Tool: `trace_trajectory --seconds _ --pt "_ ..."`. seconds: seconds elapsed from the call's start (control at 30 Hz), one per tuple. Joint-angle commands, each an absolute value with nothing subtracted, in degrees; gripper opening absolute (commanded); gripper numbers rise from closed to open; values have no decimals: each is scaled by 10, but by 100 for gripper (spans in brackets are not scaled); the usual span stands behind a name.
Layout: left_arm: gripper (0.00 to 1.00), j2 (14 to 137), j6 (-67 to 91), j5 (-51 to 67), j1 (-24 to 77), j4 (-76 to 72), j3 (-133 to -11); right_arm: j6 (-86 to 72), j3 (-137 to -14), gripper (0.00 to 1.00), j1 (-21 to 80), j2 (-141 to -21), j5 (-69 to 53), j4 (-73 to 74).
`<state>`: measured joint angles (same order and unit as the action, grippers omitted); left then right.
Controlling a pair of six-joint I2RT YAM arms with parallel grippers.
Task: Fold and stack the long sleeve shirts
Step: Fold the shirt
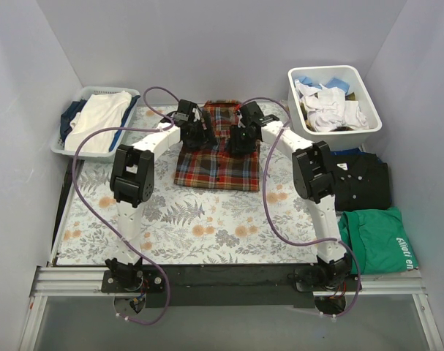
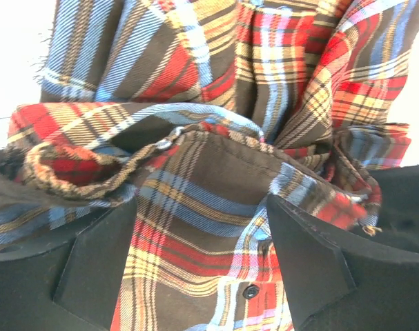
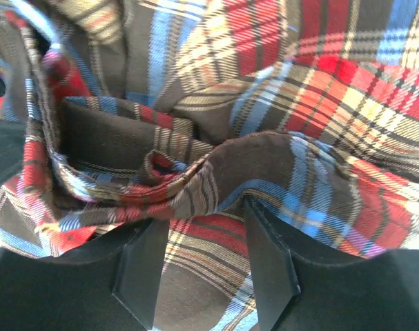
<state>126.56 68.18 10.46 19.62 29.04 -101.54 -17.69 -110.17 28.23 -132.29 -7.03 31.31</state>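
Here's the plaid shirt (image 1: 218, 164), lying mid-table (image 1: 207, 223) toward the far side, well apart from the arm bases. Its long axis runs near to far. The wide, straight, flat edge faces the bases, and the button strip heads straight up the middle away from them. The far end is bunched into folds.

Both arms reach over that bunched end. The left gripper (image 1: 198, 135) is down at the shirt's far left, fingers (image 2: 99, 269) spread wide. Cloth lies loose between them with nothing pinched, so it's released. The right gripper (image 1: 242, 139) sits just beside it on the right, fingers (image 3: 271, 269) apart too. A rumpled fold lies just ahead of them and flat cloth shows in the gap, so it's not clamped on anything.

Off to the right, a folded black shirt (image 1: 362, 181) lies at the table's edge, with a green shirt (image 1: 375, 238) just nearer. A white bin (image 1: 331, 134) of pale clothes stands far right, and a basket (image 1: 79, 152) far left.
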Motion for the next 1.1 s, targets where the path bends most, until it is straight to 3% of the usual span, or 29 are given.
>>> trace_trajectory --seconds 0.0,0.27,0.47,0.57,0.67,0.83,1.07 --pt "76 1216 668 93 201 272 -1011 -207 -1107 55 263 -1321 -93 338" --pt "80 1099 668 -13 171 306 -946 -212 -1069 55 246 -1223 -86 332" --pt "90 1028 646 -1 127 332 -831 -207 -968 57 245 -1116 -89 328" --pt "90 1019 637 60 115 342 -774 -207 -886 74 245 -1072 -107 324" --pt "91 996 651 138 93 298 -709 -214 -803 84 238 -1037 -136 304" --pt "93 989 686 282 38 223 -619 -265 -658 90 195 -991 -256 188" --pt "95 1002 712 335 26 149 -578 -309 -580 94 182 -1017 -325 58"
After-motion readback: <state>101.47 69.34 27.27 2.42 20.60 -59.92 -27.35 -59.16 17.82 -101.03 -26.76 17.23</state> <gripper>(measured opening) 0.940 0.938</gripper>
